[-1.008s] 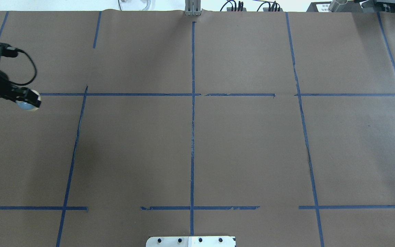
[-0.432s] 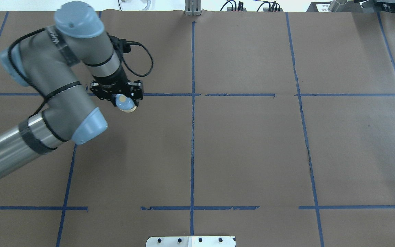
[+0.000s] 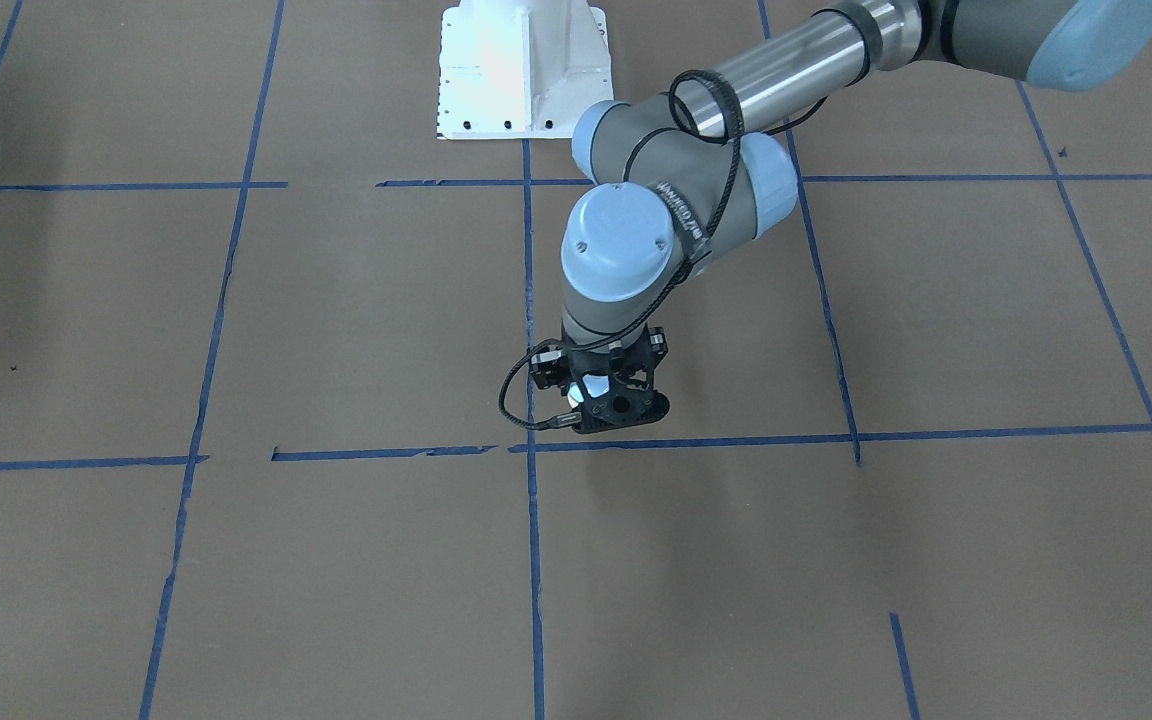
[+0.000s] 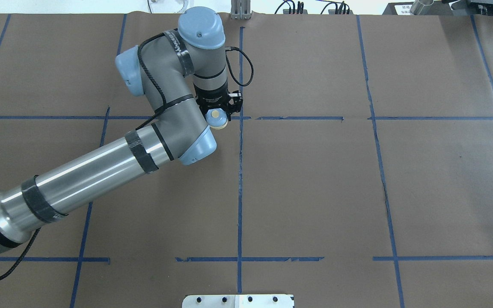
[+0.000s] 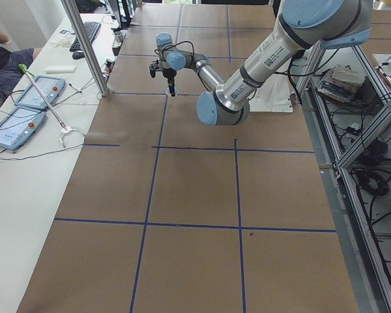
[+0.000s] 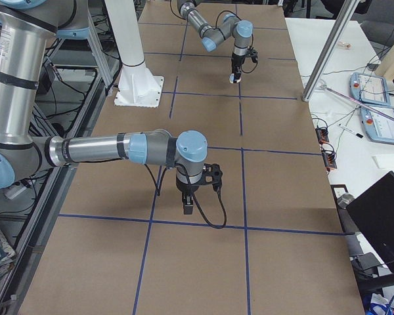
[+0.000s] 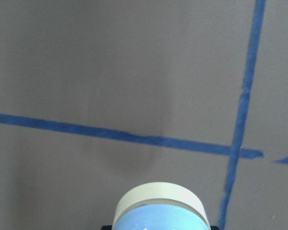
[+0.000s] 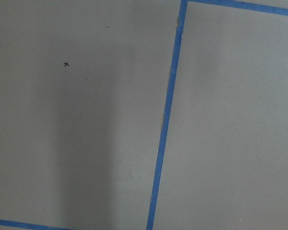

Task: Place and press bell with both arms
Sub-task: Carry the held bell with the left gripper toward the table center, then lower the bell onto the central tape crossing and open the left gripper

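Observation:
My left gripper is shut on the bell, a light-blue dome with a cream button and base ring. It holds the bell just above the brown table, beside the crossing of the centre tape line and the far cross line. The bell fills the bottom of the left wrist view. From the front, the gripper points down, with the bell partly hidden between the fingers. My right gripper shows only in the exterior right view, low over the table. I cannot tell whether it is open or shut.
Blue tape lines divide the brown paper table into squares. The white pedestal base stands on the robot's side. A side table with tablets and a metal post runs along the far edge.
My left arm has swept from the table's left edge to the centre line, carrying the bell with it. The bell now sits upright under the gripper.

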